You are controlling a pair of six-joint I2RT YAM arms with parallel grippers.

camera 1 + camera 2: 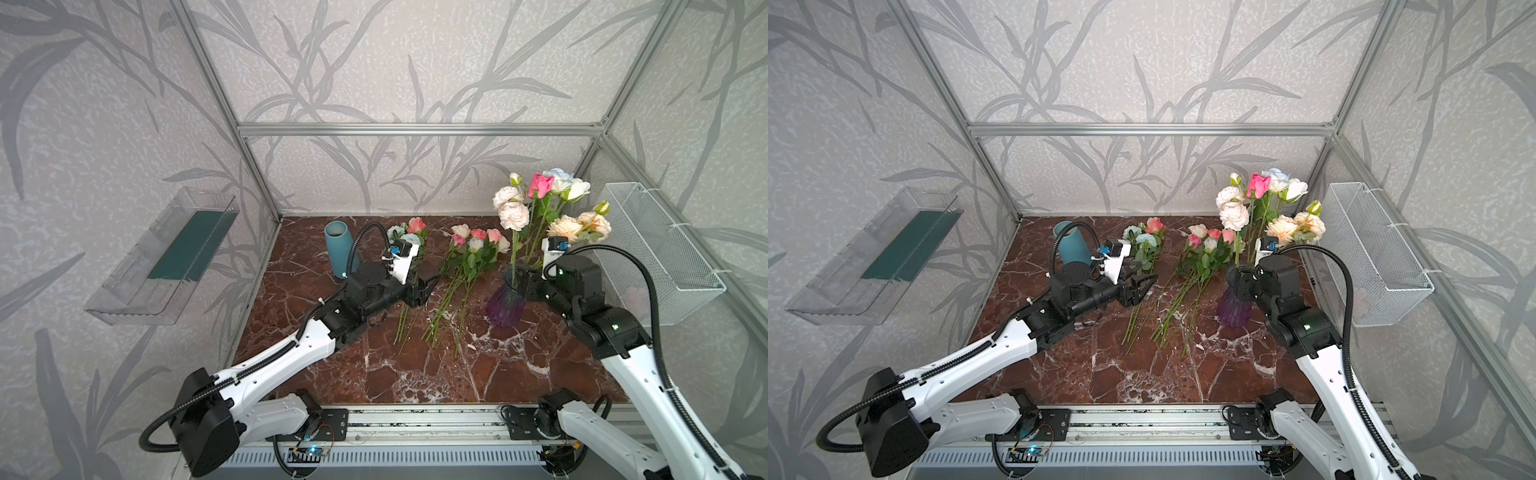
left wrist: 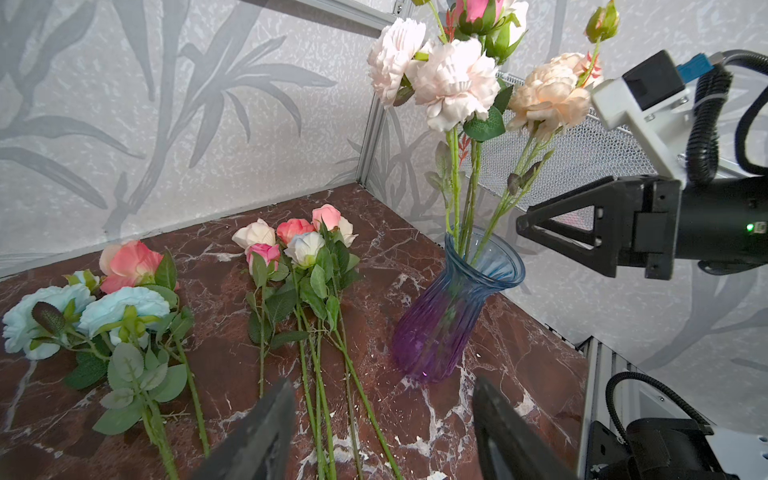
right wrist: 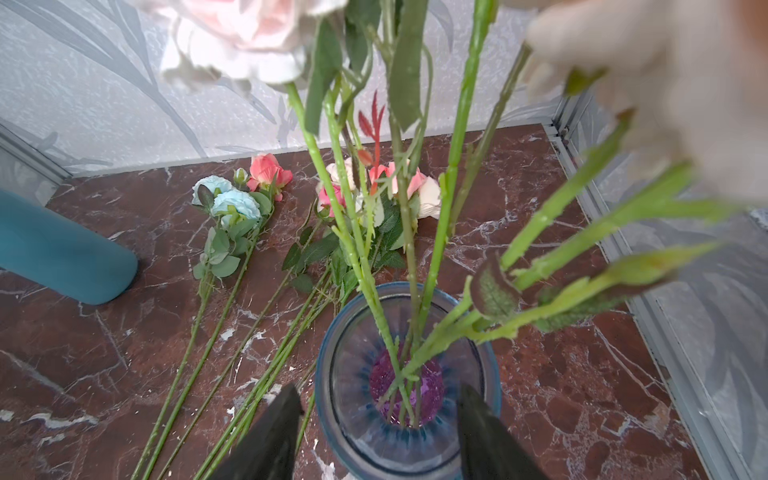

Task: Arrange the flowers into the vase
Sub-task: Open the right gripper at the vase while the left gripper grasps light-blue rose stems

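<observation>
Flowers (image 1: 1233, 216) on long thin green stems are your job, and they sit in three groups across the dark red marbled surface (image 1: 374, 365). Farthest left stands a teal matte cylinder (image 1: 338, 249), upright with nothing showing from its top; it looks like a spare vessel parked out of the way. To its right your left claw (image 1: 1147, 291) hovers high, jaws apart with nothing between them. It is above the stems of the small pale blue and coral bunch (image 2: 120, 303) and pointing toward the next group, probably because thin stems are easiest to take low, clear of the leaves. That next group, a bunch of pink, coral and cream roses (image 2: 305, 249), lies flat with blooms toward the back wall and stems toward you, so you can pinch a stem without crushing a bloom. Right of it, the flared ribbed glass vase, blue at the rim and purple at the base (image 2: 449, 316), stands upright. Several tall pink, cream and peach blooms (image 2: 453, 79) are already in it, stems crossing at the bottom and fanning outward. Your right claw (image 3: 379, 390) hangs over the near side of the rim, jaws apart and gripping nothing, which suggests those stems stand unaided. A white wire mesh basket (image 1: 660, 249) hangs on the right wall, uninvolved.
</observation>
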